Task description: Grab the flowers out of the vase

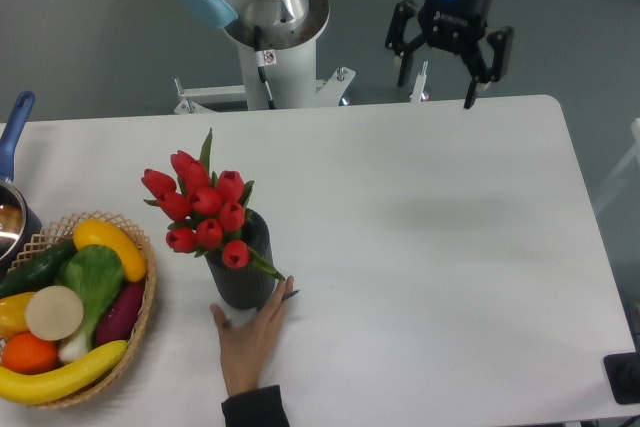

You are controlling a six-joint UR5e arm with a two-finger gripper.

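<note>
Nine or so red tulip buds make up the flowers, and you will find them standing in the vase on the left half of the bench, a little nearer the front edge than the back. The bunch leans up and to the left, spreading wider than the vase rim, with a green leaf hanging over the rim on the right.

Your gripper hangs well apart from them, above the bench's back edge toward the right, its fingers spread wide with nothing between them.

Watch the hand that reaches in from the front edge: its fingertips touch the base of the vase. A wicker basket of fruit and vegetables sits at the left edge, near the vase but not touching it, and a pot with a blue handle is cut off by the left border behind it. The arm's base column stands behind the back edge, above the flowers.

Between the gripper and the vase, and across the whole right half, you have bare white surface.
</note>
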